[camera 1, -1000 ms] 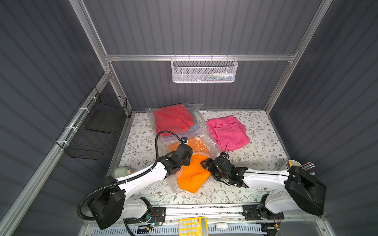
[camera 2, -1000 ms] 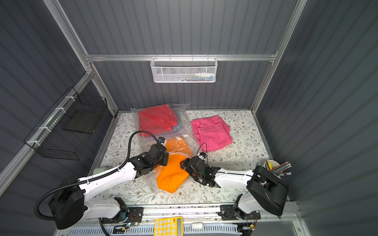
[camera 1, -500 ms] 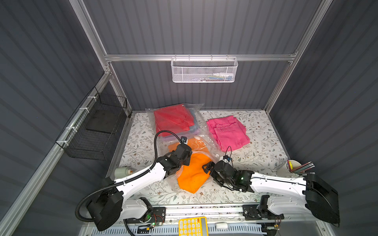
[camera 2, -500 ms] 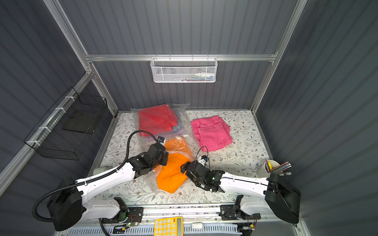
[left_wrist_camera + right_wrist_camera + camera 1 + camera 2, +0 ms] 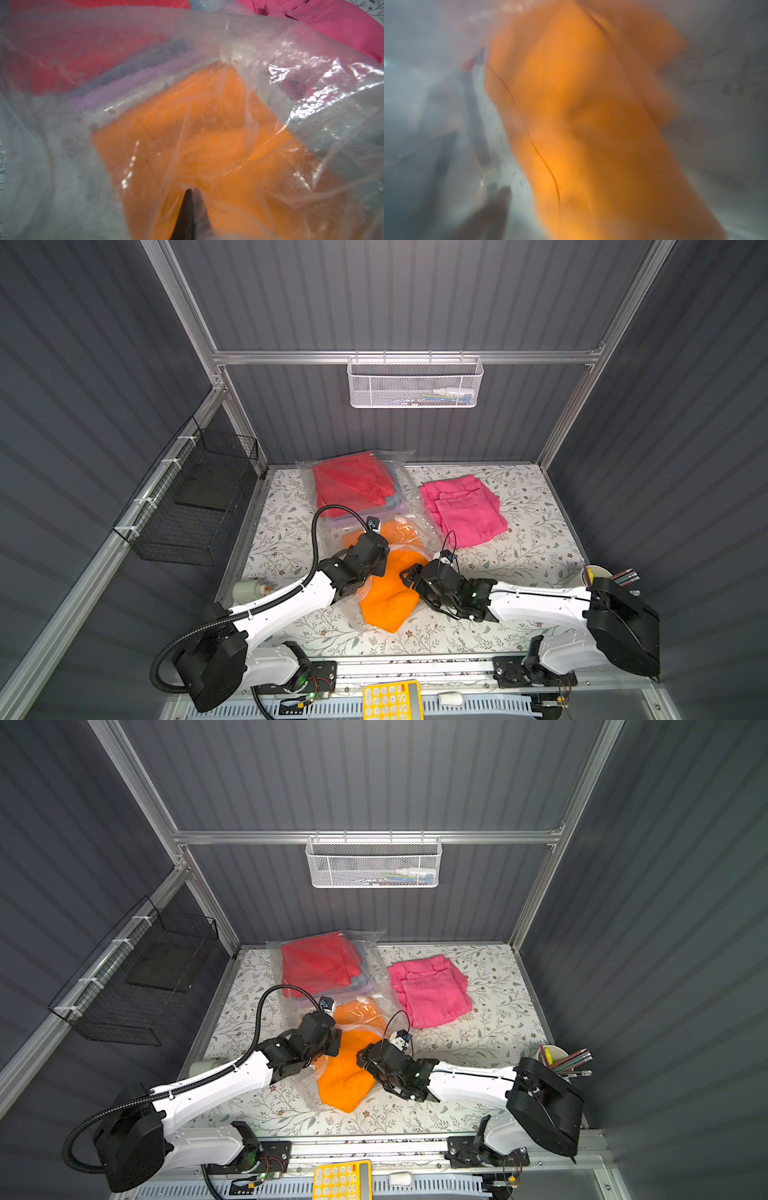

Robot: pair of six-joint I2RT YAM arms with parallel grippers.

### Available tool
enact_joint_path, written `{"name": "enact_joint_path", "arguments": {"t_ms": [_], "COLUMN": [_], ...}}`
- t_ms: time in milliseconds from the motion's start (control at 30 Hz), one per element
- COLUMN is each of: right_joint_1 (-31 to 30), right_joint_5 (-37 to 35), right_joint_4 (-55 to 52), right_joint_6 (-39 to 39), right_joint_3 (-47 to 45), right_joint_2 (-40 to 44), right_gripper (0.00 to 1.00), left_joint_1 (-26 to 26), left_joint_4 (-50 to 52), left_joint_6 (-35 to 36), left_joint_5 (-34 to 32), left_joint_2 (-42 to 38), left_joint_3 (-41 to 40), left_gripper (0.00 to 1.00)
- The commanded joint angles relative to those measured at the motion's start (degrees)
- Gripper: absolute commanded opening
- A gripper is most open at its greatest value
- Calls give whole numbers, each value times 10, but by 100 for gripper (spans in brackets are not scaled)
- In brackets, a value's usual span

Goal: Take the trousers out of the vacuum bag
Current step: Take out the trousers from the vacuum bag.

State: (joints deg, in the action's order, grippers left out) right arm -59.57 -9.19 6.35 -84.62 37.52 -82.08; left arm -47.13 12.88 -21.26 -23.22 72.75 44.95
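Plastic, clear and crinkly, made up the large vacuum bag (image 5: 411, 499), which lay on the floral-patterned tabletop (image 5: 519, 564) towards its left side. At the bag's far end sat the folded red trousers (image 5: 349, 483). Beneath them, seen through the film in the left wrist view, lay the light blue denim trousers (image 5: 145, 60) and the lilac trousers (image 5: 124, 87).

The folded orange trousers (image 5: 390, 593) lay partly in and partly out of the bag's near mouth, their near corner bare on the tabletop. The hot pink trousers (image 5: 461, 508) lay fully outside, just beside the bag on its right.

The left claw (image 5: 188, 199) was pressed together, pinching a gathered fold of the bag's upper film above the orange cloth.

The right claw (image 5: 409, 578) lay at the right edge of the orange trousers with its jaws spread. The blurred right wrist view showed one dark finger (image 5: 497, 207) beside the cloth, which filled most of that view. Whether the claw touched the cloth could not be told.
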Motion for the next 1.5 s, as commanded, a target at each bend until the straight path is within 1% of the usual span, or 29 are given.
{"name": "enact_joint_path", "arguments": {"t_ms": [0, 233, 567, 600, 633, 700, 733, 800, 900, 1000, 1100, 1133, 1167, 1200, 1233, 1333, 1467], "right_joint_1": [10, 36, 73, 74, 75, 75, 75, 74, 70, 67, 67, 67, 68, 68, 68, 71, 74], "right_joint_5": [16, 3, -20, -20, -18, -13, -10, -10, -13, -10, -10, -12, -14, -15, -15, -13, -10], "right_joint_4": [25, 66, 134, 142, 157, 179, 185, 187, 189, 194, 210, 213, 217, 220, 220, 223, 227], "right_joint_6": [-10, 4, 30, 31, 33, 38, 43, 47, 54, 54, 50, 50, 52, 55, 57, 66, 79], "right_joint_3": [5, 27, 32, 33, 31, 30, 32, 33, 35, 39, 40, 41, 42, 44, 47, 55, 60], "right_joint_2": [-29, -77, -128, -134, -138, -142, -143, -139, -140, -153, -171, -177, -181, -186, -189, -194, -193], "right_gripper": [88, 92, 92, 91, 88, 78, 72, 64, 57, 58, 69, 71, 71, 68, 62, 42, 23], "left_joint_1": [3, 4, 3, 3, 3, 3, 3, 3, 3, 4, 3, 3, 3, 3, 3, 3, 3], "left_joint_4": [5, 8, 10, 10, 10, 12, 12, 12, 14, 13, 13, 13, 13, 13, 15, 17, 21], "left_joint_6": [-8, -6, -6, -6, -8, -8, -8, -9, -9, -10, -10, -10, -10, -10, -10, -10, -11], "left_joint_5": [8, 7, 6, 6, 6, 6, 6, 5, 4, 2, 3, 3, 3, 3, 2, 1, -1], "left_joint_2": [-11, -12, -12, -13, -13, -15, -15, -16, -16, -15, -13, -12, -12, -11, -11, -10, -10], "left_joint_3": [15, 16, 15, 16, 16, 15, 16, 15, 15, 16, 18, 18, 19, 19, 19, 20, 20], "left_gripper": [0, 0, 0, 0, 0, 0, 0, 0, 0, 0, 0, 0, 0, 0, 0, 0, 0]}}
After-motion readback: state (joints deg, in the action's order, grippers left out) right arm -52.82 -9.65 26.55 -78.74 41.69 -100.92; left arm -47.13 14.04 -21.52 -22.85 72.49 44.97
